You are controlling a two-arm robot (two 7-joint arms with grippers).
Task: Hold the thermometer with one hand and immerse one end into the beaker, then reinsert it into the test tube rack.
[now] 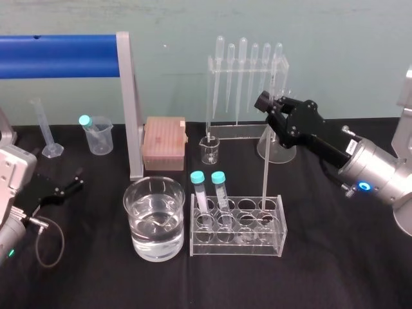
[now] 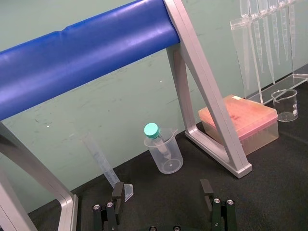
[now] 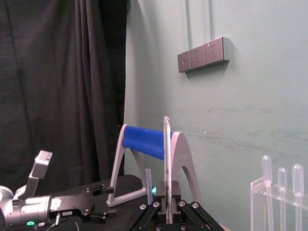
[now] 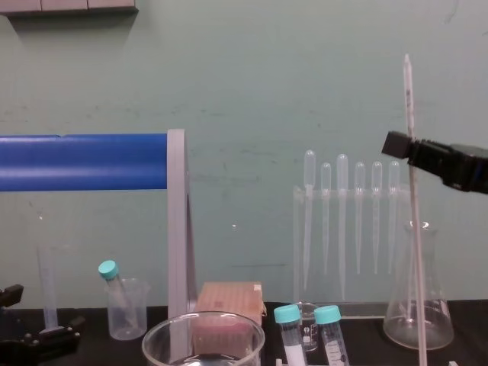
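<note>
Well, I see the clear acrylic rack (image 1: pixel 235 248), the round thick-rimmed glass beaker (image 1: pixel 154 239) just left of it, my idle left gripper (image 1: pixel 76 182) spread open at far left, and my right gripper (image 1: pixel 266 103) clamped on the thin whitish thermometer (image 1: pixel 264 174), upright, lower end in the rack

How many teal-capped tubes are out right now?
3. Two tubes stand side by side in the test tube rack, beside the beaker; a third leans in the small plastic beaker, far left. None seems hidden.

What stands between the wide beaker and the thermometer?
Head view: two teal-capped tubes in the test tube rack stand between the beaker and the thermometer, gripped by the right gripper.
</note>
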